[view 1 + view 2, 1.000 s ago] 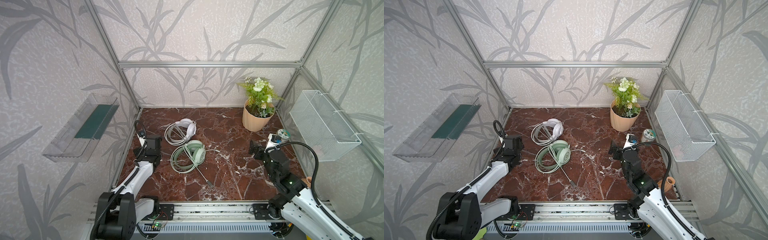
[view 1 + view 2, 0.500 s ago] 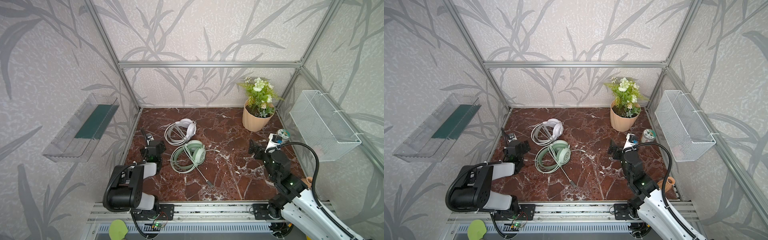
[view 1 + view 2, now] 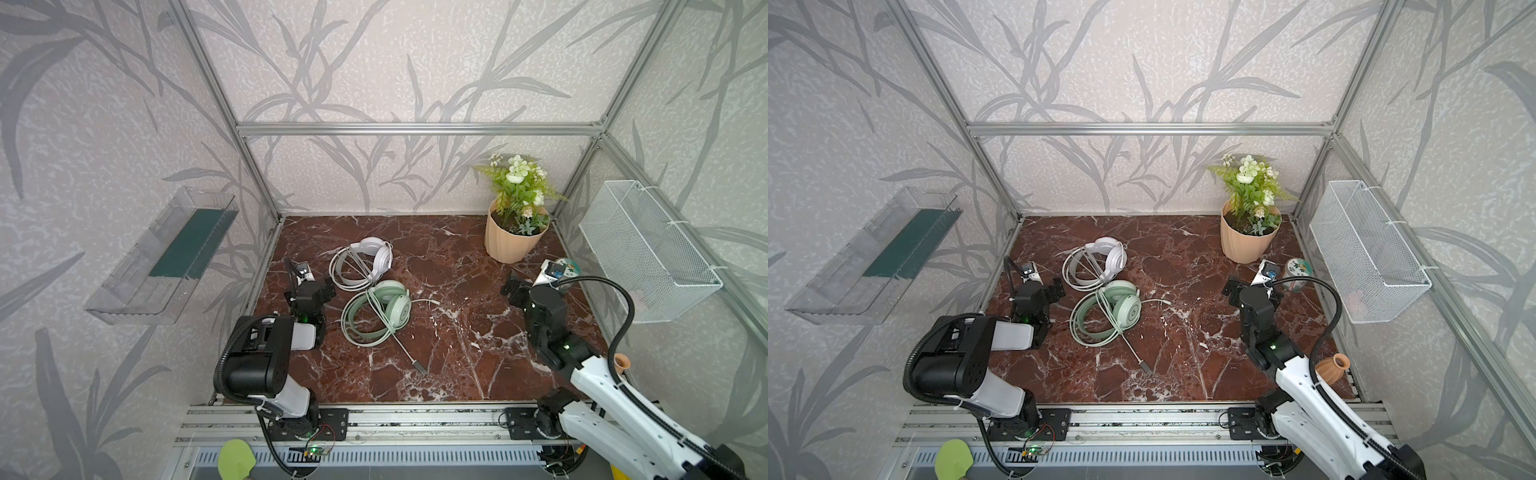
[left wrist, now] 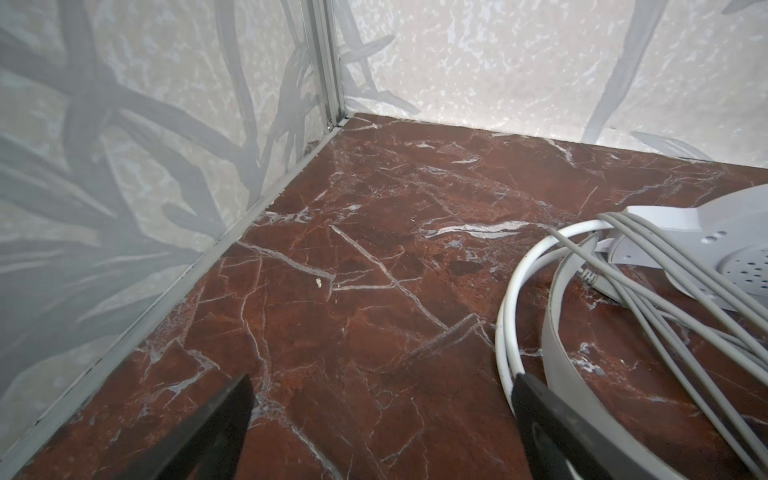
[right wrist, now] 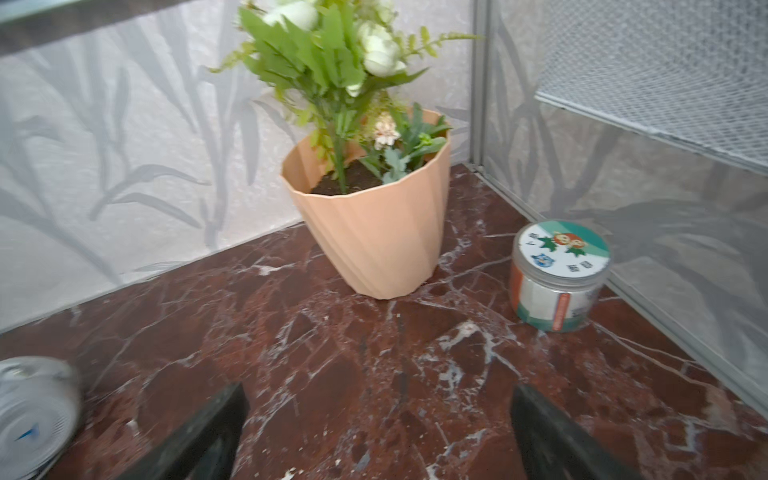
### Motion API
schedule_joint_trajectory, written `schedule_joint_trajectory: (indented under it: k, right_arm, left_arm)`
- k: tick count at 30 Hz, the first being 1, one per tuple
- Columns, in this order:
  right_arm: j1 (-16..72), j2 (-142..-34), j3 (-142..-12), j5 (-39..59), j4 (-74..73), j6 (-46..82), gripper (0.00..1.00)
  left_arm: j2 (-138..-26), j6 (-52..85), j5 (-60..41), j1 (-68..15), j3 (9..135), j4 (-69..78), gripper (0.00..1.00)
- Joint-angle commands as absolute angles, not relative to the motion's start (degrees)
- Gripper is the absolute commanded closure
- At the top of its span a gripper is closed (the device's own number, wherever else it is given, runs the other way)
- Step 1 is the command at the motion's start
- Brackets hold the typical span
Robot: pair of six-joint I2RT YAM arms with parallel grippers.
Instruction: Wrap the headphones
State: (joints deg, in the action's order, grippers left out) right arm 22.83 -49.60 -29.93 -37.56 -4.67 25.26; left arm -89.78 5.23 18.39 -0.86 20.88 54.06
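Two headsets lie left of centre on the marble tabletop (image 3: 457,332). The white headset (image 3: 361,264) is the farther one, and the mint green headset (image 3: 376,311) sits just near of it, almost touching. Both grippers stand wide open and hold nothing. The left gripper (image 4: 382,386) is low beside the white headset's left side, with one finger close against its headband (image 4: 509,316) (whether it touches, I cannot tell). The right gripper (image 5: 378,395) is well apart on the right, facing the flower pot (image 5: 374,232) and a small jar (image 5: 559,276).

Several grey cable strands (image 4: 665,299) already run across the white band, so that one looks largely wound. The mint one seems the unfinished job. Its cable crosses the bands, a slack loop (image 3: 432,301) spills to the right, and the plug (image 3: 419,368) trails toward the near edge.

To do this well, I would have one gripper pin the mint headband so it cannot slide on the smooth marble. The other should pick up the cable close to the plug. The wraps should stay snug across both bands, and the cable should not snag the neighbouring white headset.
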Motion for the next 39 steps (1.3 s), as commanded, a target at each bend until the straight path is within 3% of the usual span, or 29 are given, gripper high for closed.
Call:
schedule_joint_trajectory:
  k: [1, 7, 15, 20, 25, 29, 36, 39]
  right_arm:
    - [20.0, -56.6, -35.2, -47.4, -4.0, 30.2, 0.01]
    - [14.5, -65.7, -35.9, -48.1, -11.0, 17.2, 0.01]
    - [11.6, -73.6, -29.6, -45.8, -21.2, 11.2, 0.01]
    - [9.7, -78.0, -28.3, -37.6, -26.2, 10.5, 0.01]
    - [9.6, -85.2, -24.2, -26.8, -45.5, 0.0, 0.01]
    - [8.4, -86.1, -26.7, -16.6, -39.9, -2.0, 0.01]
    - [7.0, -85.4, -25.1, -10.6, -40.3, -0.8, 0.01]
    - [8.6, -90.6, -17.2, -10.4, -63.5, -5.4, 0.01]
  left_arm:
    - [-90.8, 2.0, 21.3, -2.8, 20.1, 59.3, 0.01]
    - [-90.8, 2.1, 22.5, -3.2, 20.3, 58.8, 0.01]
    - [-90.9, 2.1, 22.3, -3.2, 20.3, 58.9, 0.01]
    - [-90.7, 2.5, 21.6, -2.7, 20.6, 58.0, 0.01]
    - [-90.6, 2.7, 21.4, -2.5, 20.7, 57.7, 0.01]
    - [-90.6, 2.7, 21.4, -2.5, 20.6, 57.8, 0.01]
    - [-90.7, 2.6, 21.6, -2.7, 20.6, 58.0, 0.01]
    - [-90.7, 2.6, 21.7, -2.7, 20.7, 57.9, 0.01]
